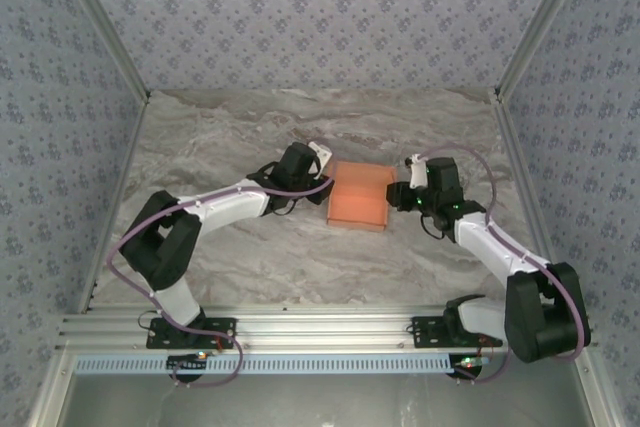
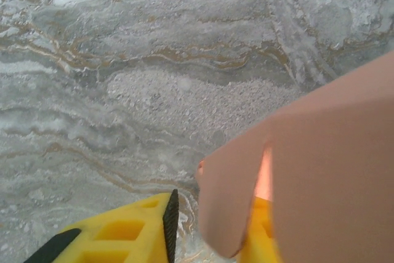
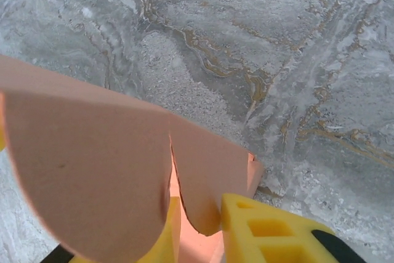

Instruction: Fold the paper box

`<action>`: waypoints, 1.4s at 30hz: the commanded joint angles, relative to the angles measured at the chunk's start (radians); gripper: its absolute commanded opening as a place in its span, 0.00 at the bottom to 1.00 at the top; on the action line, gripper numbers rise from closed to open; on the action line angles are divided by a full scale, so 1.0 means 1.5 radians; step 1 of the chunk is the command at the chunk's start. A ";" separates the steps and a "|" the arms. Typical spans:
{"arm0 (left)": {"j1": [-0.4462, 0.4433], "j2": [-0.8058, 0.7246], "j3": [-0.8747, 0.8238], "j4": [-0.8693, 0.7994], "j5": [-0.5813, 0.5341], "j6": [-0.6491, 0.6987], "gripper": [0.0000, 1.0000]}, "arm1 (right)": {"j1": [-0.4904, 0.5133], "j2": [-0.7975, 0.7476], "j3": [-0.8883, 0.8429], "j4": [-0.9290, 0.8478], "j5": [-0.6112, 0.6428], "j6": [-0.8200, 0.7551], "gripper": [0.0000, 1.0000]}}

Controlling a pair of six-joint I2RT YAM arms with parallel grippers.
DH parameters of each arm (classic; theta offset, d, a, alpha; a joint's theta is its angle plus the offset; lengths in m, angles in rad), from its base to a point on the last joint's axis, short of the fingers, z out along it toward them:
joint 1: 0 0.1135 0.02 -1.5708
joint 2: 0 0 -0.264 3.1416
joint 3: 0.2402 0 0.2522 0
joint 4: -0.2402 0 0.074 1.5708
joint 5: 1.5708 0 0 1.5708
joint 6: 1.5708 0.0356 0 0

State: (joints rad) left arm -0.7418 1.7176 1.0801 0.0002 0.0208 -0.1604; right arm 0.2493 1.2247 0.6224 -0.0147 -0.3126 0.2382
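The salmon-orange paper box lies mid-table as a shallow tray with raised sides, set between my two grippers. My left gripper is at its left edge. In the left wrist view a rounded flap of the paper box stands between the yellow fingers, against the right one, with a gap to the left pad; the left gripper is open. My right gripper is at the box's right edge. There the right gripper is open, straddling a rounded flap beside a larger panel.
The marble-patterned tabletop stretches around the box, with patterned walls on three sides and metal rails at the corners. An aluminium base rail carries both arms at the near edge.
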 commanded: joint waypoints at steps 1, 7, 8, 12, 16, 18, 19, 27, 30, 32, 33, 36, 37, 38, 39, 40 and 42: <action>-0.003 0.016 0.028 0.014 0.043 0.017 0.21 | 0.015 0.011 0.021 0.011 0.029 -0.008 0.20; -0.003 0.029 0.042 -0.002 0.056 0.003 0.11 | 0.052 0.019 0.030 -0.006 0.086 -0.011 0.10; -0.003 0.030 0.043 -0.003 0.056 -0.001 0.10 | 0.060 0.019 0.029 -0.008 0.098 -0.014 0.09; -0.007 0.034 0.040 0.001 0.058 -0.036 0.06 | 0.093 0.018 0.026 -0.017 0.143 -0.021 0.06; -0.018 0.035 0.028 0.022 0.047 -0.082 0.04 | 0.119 0.007 0.008 -0.023 0.184 -0.026 0.03; -0.026 0.030 0.019 0.038 0.027 -0.101 0.05 | 0.129 -0.005 -0.004 -0.025 0.201 -0.028 0.03; -0.032 0.027 0.014 0.044 0.014 -0.107 0.04 | 0.132 -0.013 -0.012 -0.025 0.207 -0.028 0.02; -0.079 0.029 -0.011 0.104 -0.040 -0.141 0.05 | 0.164 -0.090 -0.085 0.009 0.242 -0.008 0.01; -0.087 0.027 -0.019 0.112 -0.049 -0.154 0.05 | 0.170 -0.105 -0.100 0.018 0.255 0.007 0.00; -0.091 0.022 -0.034 0.122 -0.053 -0.162 0.05 | 0.178 -0.110 -0.105 0.022 0.263 0.012 0.00; -0.092 0.021 -0.041 0.128 -0.054 -0.166 0.05 | 0.181 -0.109 -0.108 0.025 0.265 0.014 0.00; -0.100 0.020 -0.086 0.186 -0.055 -0.175 0.05 | 0.194 -0.110 -0.124 0.046 0.274 0.024 0.00; -0.102 0.024 -0.099 0.202 -0.057 -0.185 0.05 | 0.198 -0.111 -0.129 0.051 0.279 0.026 0.00; -0.104 0.027 -0.112 0.217 -0.058 -0.197 0.05 | 0.201 -0.114 -0.134 0.053 0.288 0.029 0.00; -0.105 0.028 -0.122 0.229 -0.058 -0.208 0.05 | 0.204 -0.117 -0.138 0.054 0.292 0.030 0.00; -0.106 0.029 -0.131 0.240 -0.057 -0.220 0.05 | 0.205 -0.119 -0.143 0.054 0.295 0.031 0.00; -0.109 0.029 -0.133 0.238 -0.056 -0.228 0.05 | 0.206 -0.124 -0.147 0.050 0.296 0.033 0.00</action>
State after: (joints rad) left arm -0.8700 1.7428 0.9131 0.3595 -0.1410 -0.4408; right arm 0.5365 1.0424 0.4294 0.0685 0.1616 0.2661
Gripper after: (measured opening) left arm 0.049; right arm 0.051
